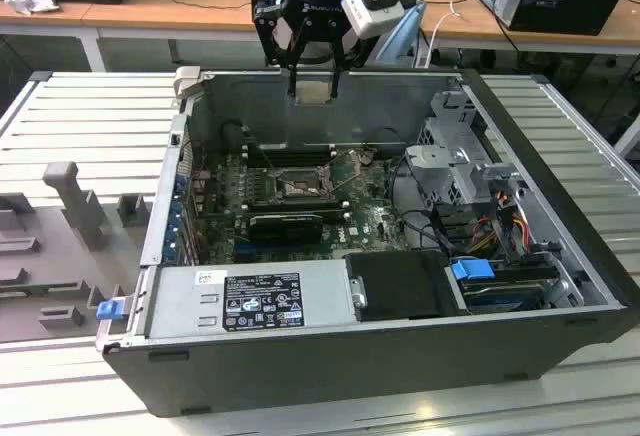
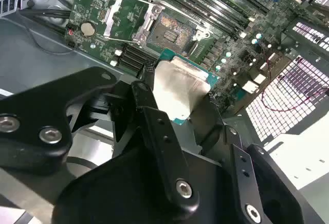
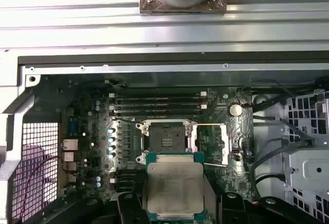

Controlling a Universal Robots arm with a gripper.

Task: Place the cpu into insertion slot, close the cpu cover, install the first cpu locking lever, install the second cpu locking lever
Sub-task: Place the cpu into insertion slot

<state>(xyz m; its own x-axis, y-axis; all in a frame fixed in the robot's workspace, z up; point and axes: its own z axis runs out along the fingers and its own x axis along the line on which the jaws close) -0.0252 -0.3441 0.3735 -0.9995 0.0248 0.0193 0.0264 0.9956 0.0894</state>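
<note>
My gripper hangs above the open computer case, near its back wall, shut on the cpu. In both wrist views the cpu shows its pale silvery top with a green edge, held flat between the black fingers. It is well above the motherboard. The insertion slot lies bare with its dark centre showing. The cpu cover is swung open beside the slot.
Long black memory slots run along one side of the slot, and a long black card lies on the other. A drive cage with cables fills the exterior view's right. A power supply sits at the front. Grey fixtures stand outside the case.
</note>
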